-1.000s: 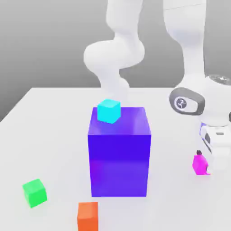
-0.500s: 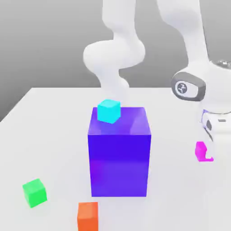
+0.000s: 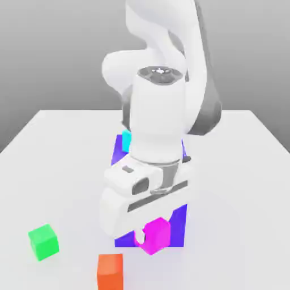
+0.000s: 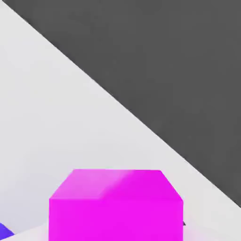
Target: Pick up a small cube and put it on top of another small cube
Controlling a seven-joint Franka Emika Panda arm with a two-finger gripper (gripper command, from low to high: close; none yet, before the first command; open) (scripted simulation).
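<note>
My gripper point(image 3: 152, 238) hangs in front of the big blue-purple block point(image 3: 179, 225), low in the middle of the exterior view, shut on the small magenta-pink cube point(image 3: 156, 234). The cube is off the table and tilted. The hand view has the same cube point(image 4: 115, 204) close up between the jaws, above the white table. A cyan cube point(image 3: 126, 140) sits on top of the block, mostly hidden behind my arm. The orange cube point(image 3: 110, 272) lies just below and to the exterior view's left of the held cube.
A green cube point(image 3: 43, 242) rests on the white table point(image 3: 56, 164) at the exterior view's lower left. My arm covers most of the block's front and top. A sliver of the block point(image 4: 4, 231) shows in the hand view.
The arm swung from the exterior view's right to the front centre, carrying the magenta cube from beside the block to in front of its lower face.
</note>
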